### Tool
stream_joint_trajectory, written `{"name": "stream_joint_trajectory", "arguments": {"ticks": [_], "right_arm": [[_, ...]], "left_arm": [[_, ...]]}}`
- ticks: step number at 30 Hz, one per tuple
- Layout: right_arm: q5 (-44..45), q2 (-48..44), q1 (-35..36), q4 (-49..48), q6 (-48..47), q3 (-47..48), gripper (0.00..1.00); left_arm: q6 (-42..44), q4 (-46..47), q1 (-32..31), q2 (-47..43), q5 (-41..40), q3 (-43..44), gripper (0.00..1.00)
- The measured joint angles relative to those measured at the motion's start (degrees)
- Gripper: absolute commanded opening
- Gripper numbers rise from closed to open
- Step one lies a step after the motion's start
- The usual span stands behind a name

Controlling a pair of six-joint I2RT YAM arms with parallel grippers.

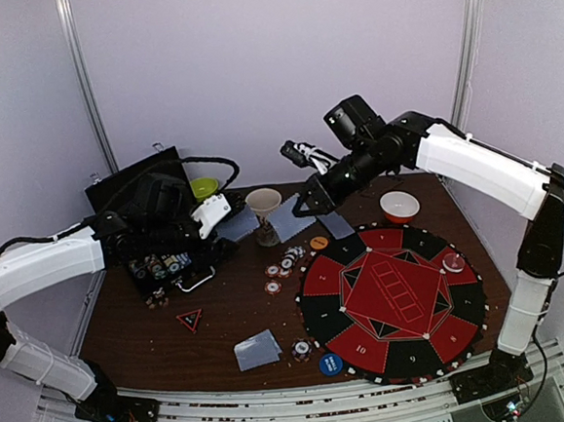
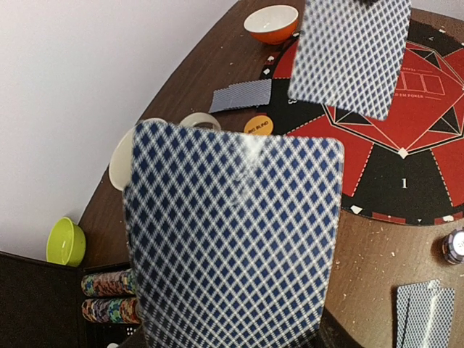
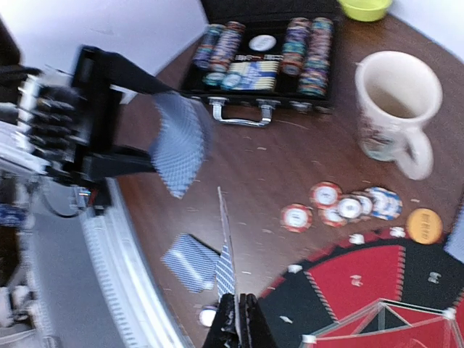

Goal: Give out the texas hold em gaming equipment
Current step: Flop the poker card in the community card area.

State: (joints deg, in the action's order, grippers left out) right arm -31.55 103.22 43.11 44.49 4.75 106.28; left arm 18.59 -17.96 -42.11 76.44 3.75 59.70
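left jaws, far left above the chip case (image 3: 290,101), clamp a fanned card stack (image 3: 177,141), likely held out as the supply to deal from. right jaws, just right of the mug (image 1: 264,205), pinch one card (image 3: 227,268) edge-on, probably bound for a seat. cards: small, thin, blue-white diamond backs.

"1" on round mat (image 2: 435,190), "BIG BLIND" (faint) on orange disc (image 2: 257,125)

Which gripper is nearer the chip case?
Left. The left gripper, holding cards, hovers beside the chip case; the right gripper, pinching one card, is farther right, beyond the mug.
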Motion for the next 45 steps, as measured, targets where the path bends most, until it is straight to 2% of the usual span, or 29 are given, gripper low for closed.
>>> {"name": "stream_joint_trajectory", "arguments": {"ticks": [6,11,15,18,22,27,32,34,38,45], "right_arm": [[30.6,-7.04,7.63,0.81,-13.86,-11.93,0.0],[49.35,-9.09,10.29,-5.42,-26.67,-25.88,0.0],[57.86,-9.99,10.49,-14.1,-37.05,-38.4,0.0],[60.57,-10.38,10.73,-21.27,-44.22,-46.58,0.0],[61.64,-10.08,10.91,-25.38,-48.57,-49.66,0.0],[66.55,-5.25,9.05,-20.79,-40.92,-38.51,0.0],[73.59,7.15,3.89,-2.14,-21.03,-19.71,0.0],[74.2,11.96,2.8,5.07,-13.75,-15.58,0.0],[73.48,18.95,0.76,16.7,-2.89,-10.82,0.01],[71.28,20.41,-2.71,23.17,5.81,-9.16,0.0]], "left_arm": [[0.0,0.0,0.0,0.0,-1.25,0.0,0.52],[0.0,0.0,0.0,0.0,-1.6,0.0,0.52],[0.0,0.0,0.0,0.0,-1.64,0.0,0.52],[0.0,0.0,0.0,0.0,-1.64,0.0,0.52],[0.0,0.0,0.0,0.0,-1.64,0.0,0.52],[0.0,0.0,0.0,0.0,-1.7,0.0,0.52],[0.0,0.0,0.0,0.0,-1.86,0.0,0.52],[0.0,0.02,0.0,0.0,-1.95,0.0,0.52],[0.0,0.02,0.0,0.0,-2.08,0.0,0.52],[0.0,0.0,0.0,0.0,-2.25,0.0,0.52]]}}
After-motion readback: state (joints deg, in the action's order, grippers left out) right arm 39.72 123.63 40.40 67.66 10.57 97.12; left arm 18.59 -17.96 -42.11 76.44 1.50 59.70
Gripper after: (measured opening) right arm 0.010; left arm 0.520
